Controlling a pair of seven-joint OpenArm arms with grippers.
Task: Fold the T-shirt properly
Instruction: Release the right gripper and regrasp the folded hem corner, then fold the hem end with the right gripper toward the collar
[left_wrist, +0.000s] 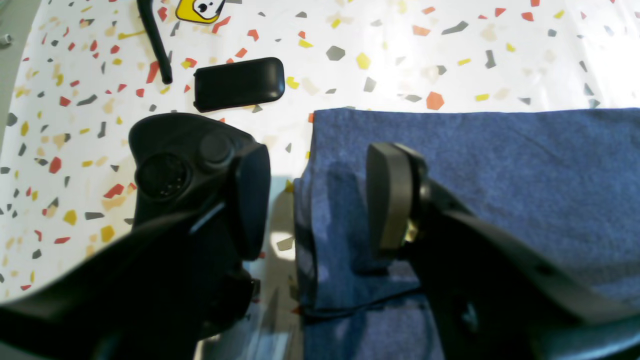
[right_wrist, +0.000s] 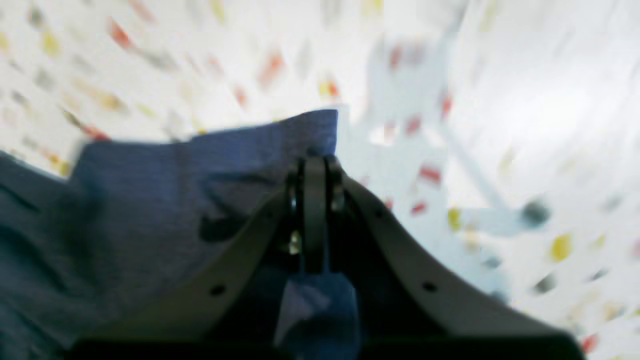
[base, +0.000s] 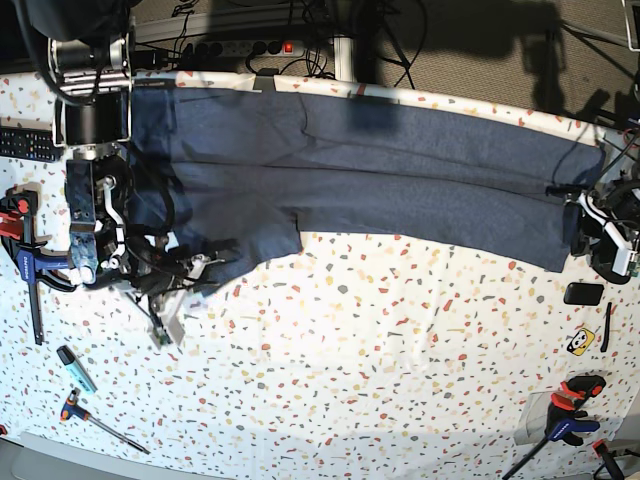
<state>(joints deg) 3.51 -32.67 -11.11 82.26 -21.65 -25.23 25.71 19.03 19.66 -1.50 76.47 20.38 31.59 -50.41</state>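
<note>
Base view shows the heathered navy-blue cotton T-shirt (base: 380, 170) stretched in a long band across the far part of the white table with its red, yellow and grey terrazzo flecks (base: 400, 380), running from one side of the picture to the other, with a wider flap of cloth hanging toward the near side at that view's left. At that end the right gripper (base: 185, 275) sits low at the flap's near corner; in the right wrist view, which is blurred, its two fingers are pressed together with a corner of the blue fabric (right_wrist: 240, 165) pinched between them, more cloth showing below the pads. At the opposite end the left gripper (base: 590, 225) stands by the shirt's narrow edge; in the left wrist view its jaws are partly open, one finger (left_wrist: 392, 200) above the folded blue cloth (left_wrist: 475, 165) and the other beyond the cloth's edge over bare table, holding nothing. Just past that gripper lie a small flat black rounded-rectangle case (left_wrist: 239, 83), a thin black rod (left_wrist: 154, 40) and a yellow cartoon-face sticker (left_wrist: 200, 9), all apart from the shirt. Along the table's sides in the base view are a black remote control (base: 28, 143), orange-jawed black bar clamps (base: 25, 262), a teal marker pen (base: 76, 368) and a red-handled T-shaped tool (base: 100, 420).
</note>
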